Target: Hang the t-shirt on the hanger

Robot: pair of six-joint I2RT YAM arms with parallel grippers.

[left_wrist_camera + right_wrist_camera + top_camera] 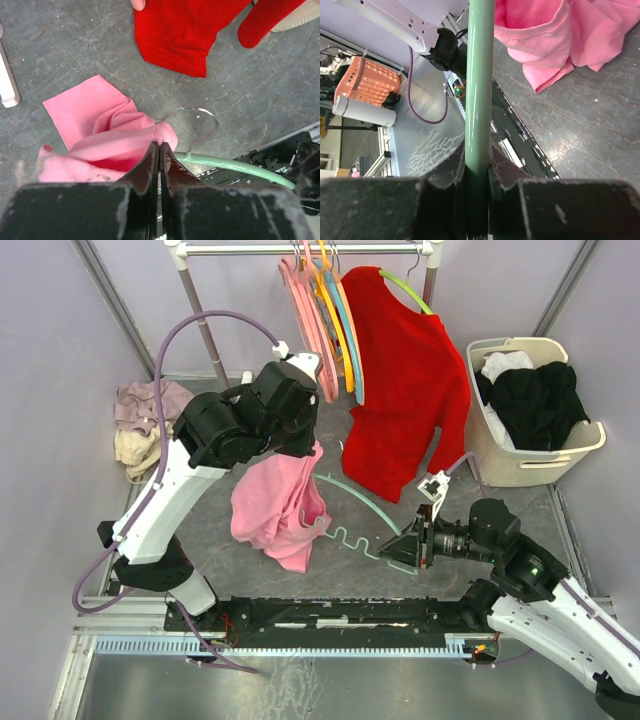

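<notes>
The pink t-shirt (272, 508) hangs bunched from my left gripper (316, 450), its lower part resting on the grey floor. In the left wrist view the left gripper (160, 144) is shut on a fold of the t-shirt (100, 125). The pale mint hanger (358, 502) is held slanted beside the shirt, its wavy bar near the shirt's hem. My right gripper (402, 545) is shut on the hanger's end. In the right wrist view the hanger (480, 75) runs straight up from the right gripper (479, 161), with the t-shirt (540, 30) just beyond it.
A red long-sleeved shirt (405, 390) hangs on a lime hanger from the rail (300, 248), next to pink and coloured hangers (320, 320). A beige laundry basket (500, 465) with dark and white clothes stands at right. Beige clothing (140, 425) lies at left.
</notes>
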